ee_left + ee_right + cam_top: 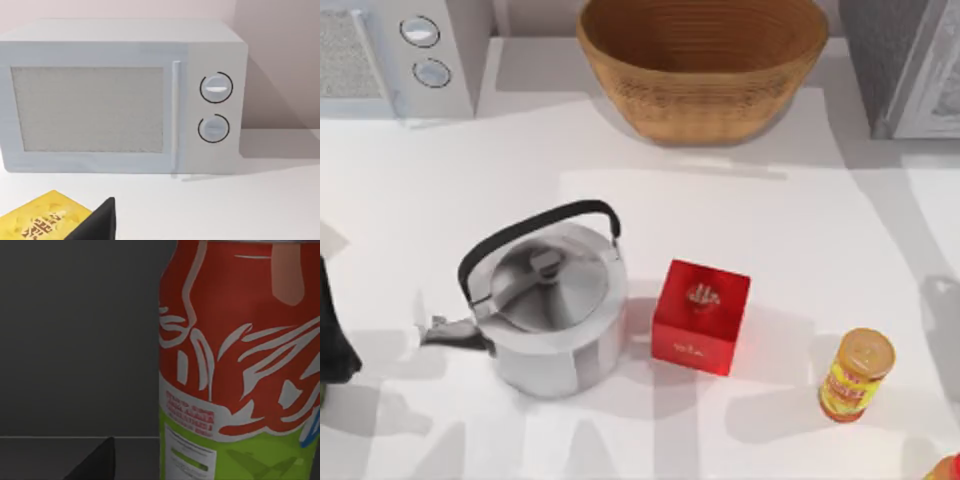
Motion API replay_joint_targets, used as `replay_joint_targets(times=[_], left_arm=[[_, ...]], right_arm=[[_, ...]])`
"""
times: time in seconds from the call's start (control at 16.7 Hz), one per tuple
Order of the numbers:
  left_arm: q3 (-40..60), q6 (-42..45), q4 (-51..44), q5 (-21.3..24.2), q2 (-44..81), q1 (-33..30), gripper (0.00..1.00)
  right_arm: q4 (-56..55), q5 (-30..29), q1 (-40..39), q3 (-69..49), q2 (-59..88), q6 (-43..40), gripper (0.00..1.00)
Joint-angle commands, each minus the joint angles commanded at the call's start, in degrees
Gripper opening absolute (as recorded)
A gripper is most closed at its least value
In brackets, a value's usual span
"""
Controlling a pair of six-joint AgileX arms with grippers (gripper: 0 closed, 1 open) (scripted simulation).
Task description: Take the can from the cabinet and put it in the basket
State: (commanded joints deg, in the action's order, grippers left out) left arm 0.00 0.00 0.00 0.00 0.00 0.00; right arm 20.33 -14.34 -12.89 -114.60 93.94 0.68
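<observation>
White table (790, 230), grey cabinet (895, 60)

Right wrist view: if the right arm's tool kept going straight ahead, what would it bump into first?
Probably the slim red soda can with white lettering, standing very close in front against a dark grey wall. It sits a little to one side, so a near miss is possible.

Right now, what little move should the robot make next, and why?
Probably ease the right pincer a little closer around the can before gripping. The right wrist view shows the can upright and very near against a dark grey wall, with one finger tip beside it; whether it is gripped yet cannot be seen.
</observation>
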Motion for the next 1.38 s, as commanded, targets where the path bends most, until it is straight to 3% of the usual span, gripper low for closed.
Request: replay_joint_targets(times=[0.3, 0.84, 1.2, 1.38], left_arm=[[0.00, 0.00, 0.00, 0.00, 0.00, 0.00, 1.00], [0.00, 0.00, 0.00, 0.00, 0.00, 0.00, 1.00], [0.00, 0.00, 0.00, 0.00, 0.00, 0.00, 1.00], [0.00, 0.00, 0.00, 0.00, 0.00, 0.00, 1.00]], right_arm=[[0.22, 0.22, 0.34, -0.55, 0.55, 0.02, 1.00], [3.72, 1.83, 2.05, -17.66, 13.92, -0.03, 1.00], [4.12, 2.04, 2.28, -19.57, 15.40, -0.04, 1.00], [4.12, 2.04, 2.28, -19.57, 15.40, -0.04, 0.77]])
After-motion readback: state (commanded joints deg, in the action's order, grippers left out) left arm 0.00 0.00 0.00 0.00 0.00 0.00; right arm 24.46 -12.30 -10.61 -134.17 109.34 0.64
